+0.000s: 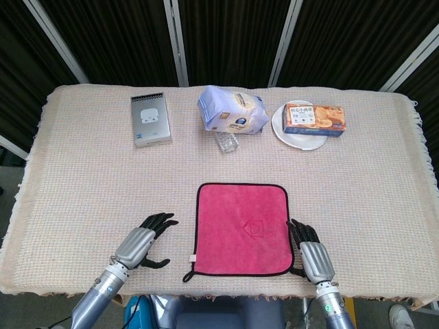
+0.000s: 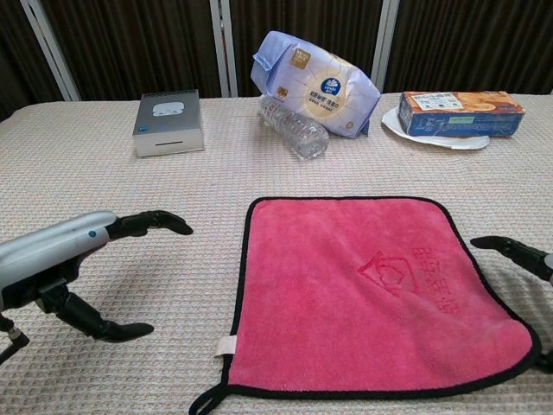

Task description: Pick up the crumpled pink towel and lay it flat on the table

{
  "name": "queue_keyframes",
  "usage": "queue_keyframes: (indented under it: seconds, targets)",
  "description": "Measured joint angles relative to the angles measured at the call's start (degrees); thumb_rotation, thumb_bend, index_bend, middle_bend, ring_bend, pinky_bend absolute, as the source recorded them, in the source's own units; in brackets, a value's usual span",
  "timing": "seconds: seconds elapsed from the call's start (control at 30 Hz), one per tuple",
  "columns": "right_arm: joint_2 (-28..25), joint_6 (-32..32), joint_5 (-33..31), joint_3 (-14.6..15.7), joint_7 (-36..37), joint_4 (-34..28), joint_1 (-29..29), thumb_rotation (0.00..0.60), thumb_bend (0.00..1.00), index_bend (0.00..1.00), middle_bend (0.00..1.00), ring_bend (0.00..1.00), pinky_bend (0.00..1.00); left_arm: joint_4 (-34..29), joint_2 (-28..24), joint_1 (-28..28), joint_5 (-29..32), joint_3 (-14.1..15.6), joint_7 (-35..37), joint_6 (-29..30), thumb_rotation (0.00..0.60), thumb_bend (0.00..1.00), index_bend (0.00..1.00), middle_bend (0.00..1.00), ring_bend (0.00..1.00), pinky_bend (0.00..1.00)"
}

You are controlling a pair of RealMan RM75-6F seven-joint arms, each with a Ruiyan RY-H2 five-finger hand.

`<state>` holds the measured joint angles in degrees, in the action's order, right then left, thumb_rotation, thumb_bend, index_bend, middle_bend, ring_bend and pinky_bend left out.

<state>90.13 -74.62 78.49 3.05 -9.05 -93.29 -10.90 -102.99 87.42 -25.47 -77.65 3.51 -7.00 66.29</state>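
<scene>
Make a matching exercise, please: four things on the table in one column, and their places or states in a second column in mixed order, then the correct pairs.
Things:
1. pink towel
2. clear bottle
3. orange box
4. left robot hand

Places or states:
A. on the white plate
B. open, beside the towel, not touching it
C. spread flat near the front edge
D. lying on its side by the purple bag

Pairs: 1-C, 2-D, 3-A, 4-B
</scene>
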Motion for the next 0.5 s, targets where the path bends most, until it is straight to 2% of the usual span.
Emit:
queue_keyframes:
  seconds: [0.27,0.5]
  targets:
    - [-4.4,-2.1,2.9,0.1,0.3,-4.0,0.6,0.6,0.34,0.0,0.0,0.0,0.0,-5.7,-7.4,1.2,-4.3,-0.2,2.2,3.7,0.6,0.24,0.12,0.04,0.0,0.0]
    - [-7.7,-5.2,4.4,-1.0,-4.7,-2.8,1.1,0.6,0.33,0.0,0.0,0.0,0.0,-3.5,-11.2,5.5,-9.4,-0.6,-1.8,13.9,0.6,0.23,0.11,0.03,0.0,0.0]
